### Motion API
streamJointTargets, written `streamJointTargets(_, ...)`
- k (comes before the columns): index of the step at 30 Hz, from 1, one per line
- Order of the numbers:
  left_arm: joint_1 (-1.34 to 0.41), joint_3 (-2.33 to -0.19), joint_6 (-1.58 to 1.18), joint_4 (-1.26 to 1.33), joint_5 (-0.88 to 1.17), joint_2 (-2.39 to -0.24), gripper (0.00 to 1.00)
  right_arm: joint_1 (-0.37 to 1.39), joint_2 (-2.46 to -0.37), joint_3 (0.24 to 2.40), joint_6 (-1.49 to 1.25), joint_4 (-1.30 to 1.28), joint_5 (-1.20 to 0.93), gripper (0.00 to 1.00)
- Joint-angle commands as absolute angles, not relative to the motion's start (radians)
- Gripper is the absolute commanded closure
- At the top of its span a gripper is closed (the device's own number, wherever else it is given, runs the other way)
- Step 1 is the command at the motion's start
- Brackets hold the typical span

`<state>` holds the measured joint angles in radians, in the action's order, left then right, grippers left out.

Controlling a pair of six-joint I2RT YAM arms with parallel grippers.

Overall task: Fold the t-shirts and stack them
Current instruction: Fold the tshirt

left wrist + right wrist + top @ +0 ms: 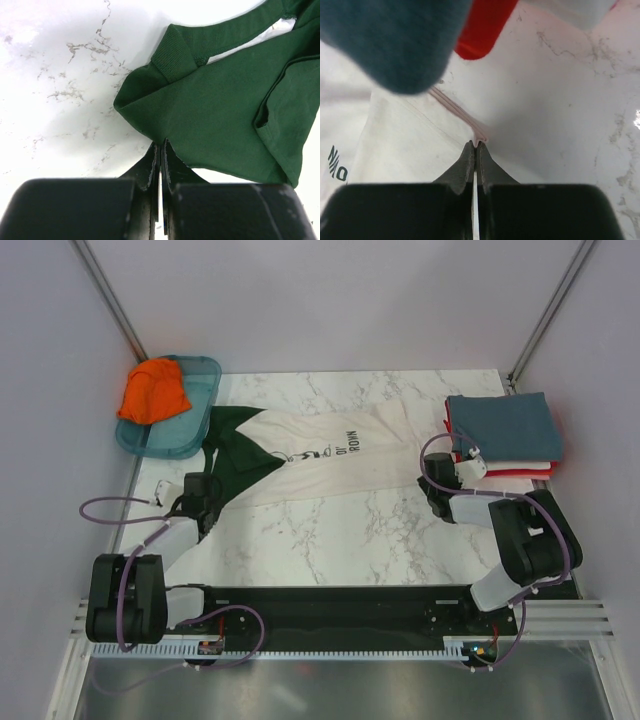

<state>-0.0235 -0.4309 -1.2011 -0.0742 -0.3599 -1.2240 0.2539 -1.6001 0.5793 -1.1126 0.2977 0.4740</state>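
Note:
The cream t-shirt (340,455) with dark green sleeves and black chest print lies spread across the middle of the table. My left gripper (203,484) is at its left end. In the left wrist view it (161,146) is shut on the edge of the green sleeve (220,120). My right gripper (438,484) is at the shirt's right end. In the right wrist view it (477,145) is shut on the cream hem corner (420,145). An orange t-shirt (153,390) lies bunched in the teal tray. A folded stack (503,435) sits at the right, slate-blue on top of white and red.
The translucent teal tray (200,380) stands at the back left by the wall. In the right wrist view the stack's slate-blue tee (395,45) and red tee (482,30) overhang close above my fingers. White walls enclose the marble table (340,540) on three sides.

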Motion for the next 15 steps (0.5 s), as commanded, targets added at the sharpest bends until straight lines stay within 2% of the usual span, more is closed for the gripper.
streamJointTargets(1, -0.015, -0.469, -1.152, -0.08, -0.381, -1.235, 0.98, 0.261, -1.53, 0.598, -1.109, 0.209, 0.538, 1.0)
streamJointTargets(8, -0.015, -0.541, -1.099, -0.175, -0.353, -1.235, 0.98, 0.259, -1.367, 0.558, -1.083, 0.158, 0.589, 1.0)
streamJointTargets(12, -0.015, -0.661, -1.1, -0.326, -0.351, -1.264, 0.98, 0.255, -1.345, 0.621, -1.089, 0.066, 0.618, 1.0)
streamJointTargets(15, -0.015, -0.647, -1.109, -0.336, -0.347, -1.235, 0.98, 0.255, -1.328, 0.614, -1.095, 0.029, 0.617, 1.0)
